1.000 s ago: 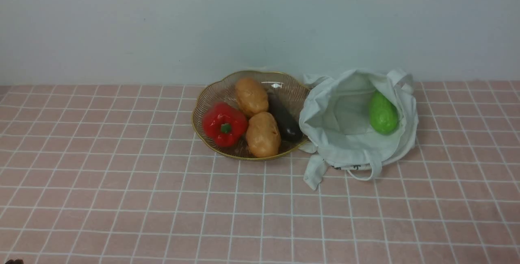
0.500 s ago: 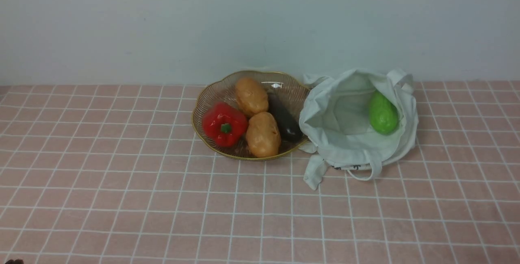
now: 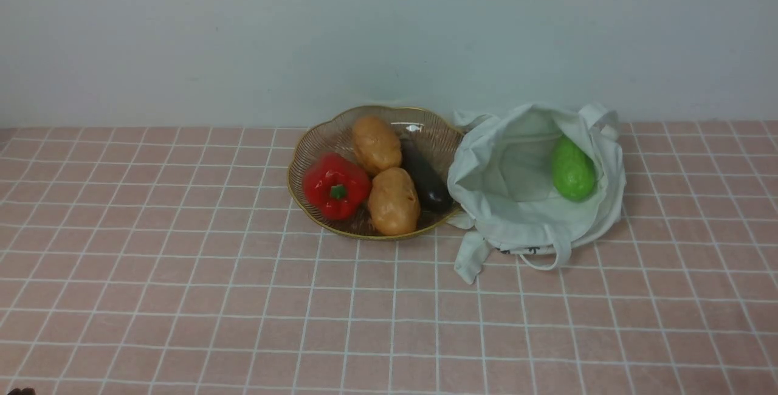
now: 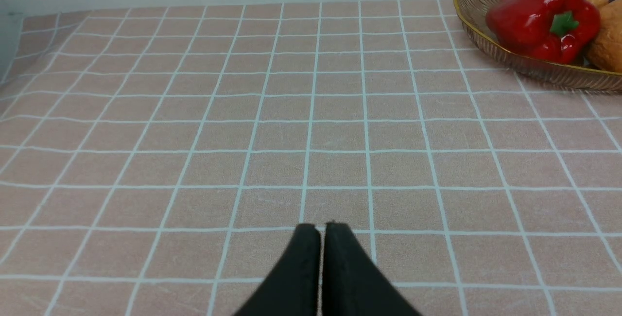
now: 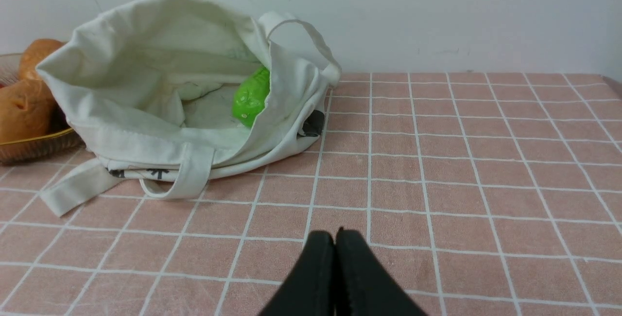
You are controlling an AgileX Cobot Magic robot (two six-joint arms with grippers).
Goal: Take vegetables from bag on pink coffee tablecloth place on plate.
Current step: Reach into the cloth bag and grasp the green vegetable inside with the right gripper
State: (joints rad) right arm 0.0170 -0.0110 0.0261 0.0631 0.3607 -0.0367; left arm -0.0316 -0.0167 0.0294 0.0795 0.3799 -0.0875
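Note:
A bright green bumpy vegetable [image 3: 573, 170] lies inside the open white cloth bag [image 3: 516, 212] on the pink grid tablecloth [image 3: 182, 298]; it also shows in the right wrist view [image 5: 250, 97], partly behind the bag's wall [image 5: 146, 136]. The ribbed gold-rimmed plate [image 3: 316, 140] stands left of the bag, touching it. My left gripper [image 4: 321, 228] is shut and empty over bare cloth, well short of the plate [image 4: 534, 65]. My right gripper [image 5: 335, 235] is shut and empty, short of the bag. Neither gripper shows in the front view.
The plate holds a red bell pepper [image 3: 335, 185], two tan potatoes [image 3: 394, 200] and a dark eggplant [image 3: 426, 179]. A grey wall [image 3: 389, 30] rises right behind plate and bag. The bag's strap handles [image 3: 471, 261] trail toward me.

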